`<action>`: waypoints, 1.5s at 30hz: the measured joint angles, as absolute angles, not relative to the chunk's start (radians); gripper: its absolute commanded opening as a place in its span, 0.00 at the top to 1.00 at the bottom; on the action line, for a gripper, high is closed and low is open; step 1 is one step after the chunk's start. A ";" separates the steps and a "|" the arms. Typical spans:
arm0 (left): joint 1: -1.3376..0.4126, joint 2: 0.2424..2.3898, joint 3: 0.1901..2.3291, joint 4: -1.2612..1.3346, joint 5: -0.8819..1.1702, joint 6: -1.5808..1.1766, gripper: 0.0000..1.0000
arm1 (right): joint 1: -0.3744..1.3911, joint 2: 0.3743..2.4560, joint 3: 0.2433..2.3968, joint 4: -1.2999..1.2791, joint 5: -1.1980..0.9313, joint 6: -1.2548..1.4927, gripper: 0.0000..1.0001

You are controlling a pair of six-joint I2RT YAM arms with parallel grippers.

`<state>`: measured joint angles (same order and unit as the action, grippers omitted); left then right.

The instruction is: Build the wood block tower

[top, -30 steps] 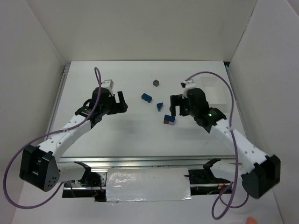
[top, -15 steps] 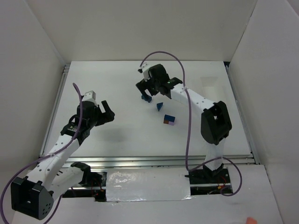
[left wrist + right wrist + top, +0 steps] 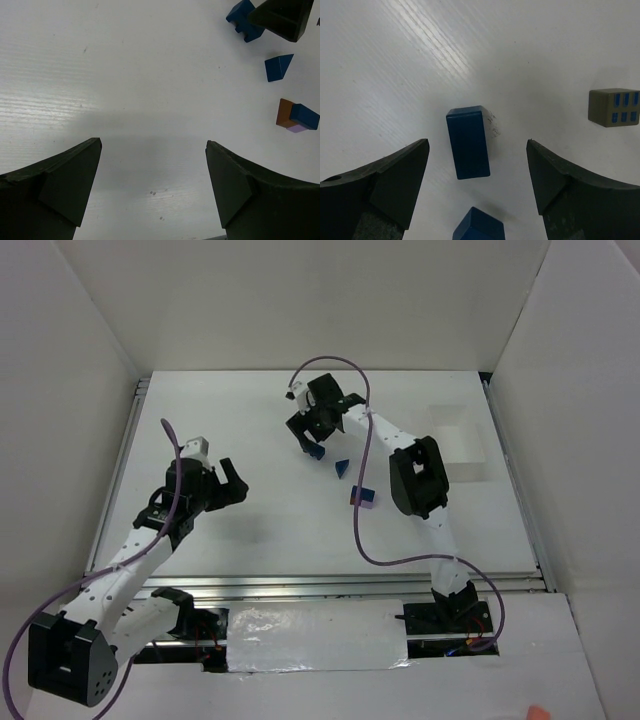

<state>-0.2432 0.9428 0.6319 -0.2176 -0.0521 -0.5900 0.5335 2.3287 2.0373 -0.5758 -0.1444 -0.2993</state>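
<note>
Right wrist view, looking straight down between my fingers: my right claw [image 3: 477,147] is spread wide, holding nothing, and hangs over the white worktop [image 3: 250,420]. A long blue block [image 3: 468,143] lies flat between the two fingers, touching neither, a little closer to the finger at the picture's left. Its long axis runs up and down the picture with a slight tilt, so it crosses the line from finger to finger. I judge that closing would pinch its narrow width, which is the grip I want.

A grey block [image 3: 612,107] with small blue windows sits well off to the picture's right, outside the fingers. Another blue piece [image 3: 479,225] shows at the bottom edge, near the long block's end but apart from it.

From above, the started tower [image 3: 362,497], orange and lavender with blue on top, stands nearer the arm bases than my right claw. My left claw [image 3: 152,150] is also wide and empty over bare worktop, well apart from every block, so the right claw is plainly the nearer one.
</note>
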 measured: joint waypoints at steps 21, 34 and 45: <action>-0.210 1.029 0.632 -0.153 0.007 -0.545 0.01 | 0.523 2.439 2.110 -0.659 -0.191 -0.315 0.56; -0.203 1.029 0.632 -0.149 0.025 -0.525 0.01 | 0.550 2.347 1.967 -0.609 -0.146 -0.315 0.77; -0.204 0.992 0.625 -0.149 0.042 -0.527 0.01 | 0.583 2.020 1.932 -0.620 -0.084 -0.314 0.77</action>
<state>-0.2035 0.9916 0.6254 -0.1493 0.0422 -0.5270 0.5831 2.0197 1.9320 -0.6197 -0.0845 -0.3138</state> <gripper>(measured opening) 0.993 0.426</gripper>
